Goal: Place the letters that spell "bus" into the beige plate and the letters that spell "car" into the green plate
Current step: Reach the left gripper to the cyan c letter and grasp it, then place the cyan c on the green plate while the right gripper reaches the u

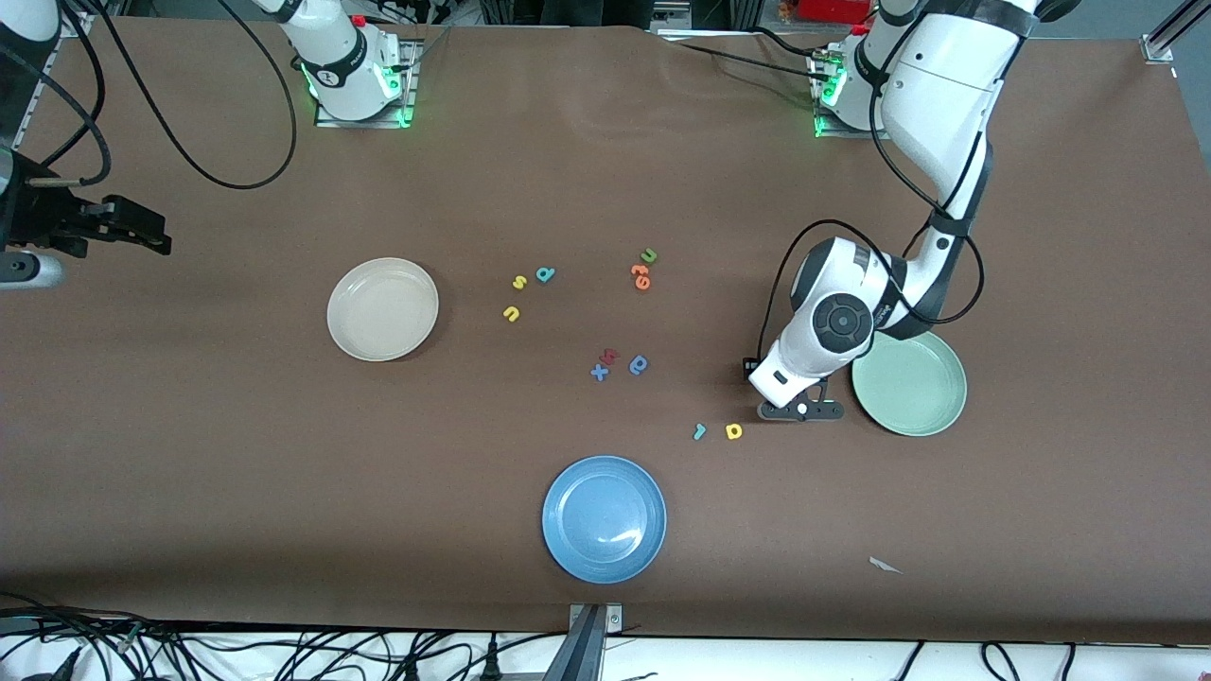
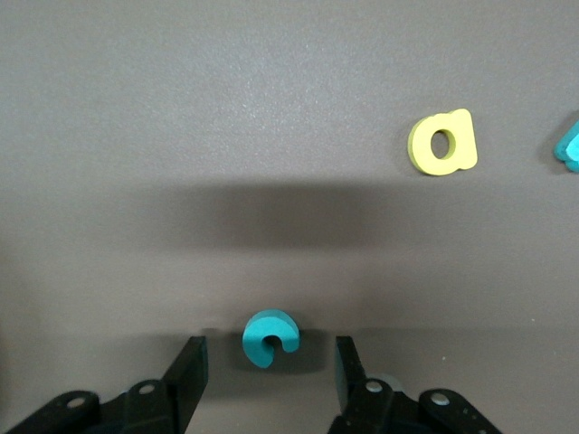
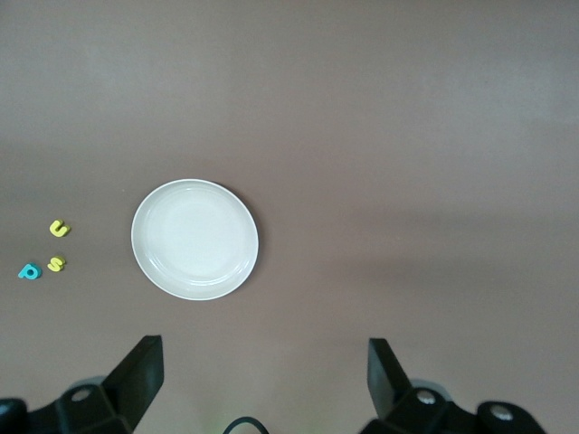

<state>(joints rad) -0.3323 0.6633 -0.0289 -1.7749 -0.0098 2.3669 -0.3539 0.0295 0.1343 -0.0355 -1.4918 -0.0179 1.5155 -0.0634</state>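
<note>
My left gripper [image 1: 801,410] is low over the table beside the green plate [image 1: 918,397]. In the left wrist view it [image 2: 269,362] is open, and the teal "c" [image 2: 270,336] lies between its fingers with a gap on each side. The yellow "a" [image 1: 733,432] [image 2: 442,143] and teal "r" [image 1: 699,432] [image 2: 570,147] lie close by. The yellow "s" [image 1: 518,282], teal letter and yellow "u" [image 1: 512,314] lie beside the empty beige plate [image 1: 382,308] [image 3: 194,239]. My right gripper [image 1: 142,232] [image 3: 264,362] waits open, high at the right arm's end.
A blue plate [image 1: 604,518] sits nearest the front camera. A green "u" [image 1: 649,255] and orange letters [image 1: 640,276] lie mid-table. A red letter [image 1: 610,356], a blue "x" [image 1: 599,373] and a blue round letter [image 1: 639,365] lie nearer. A white scrap [image 1: 885,565] lies near the front edge.
</note>
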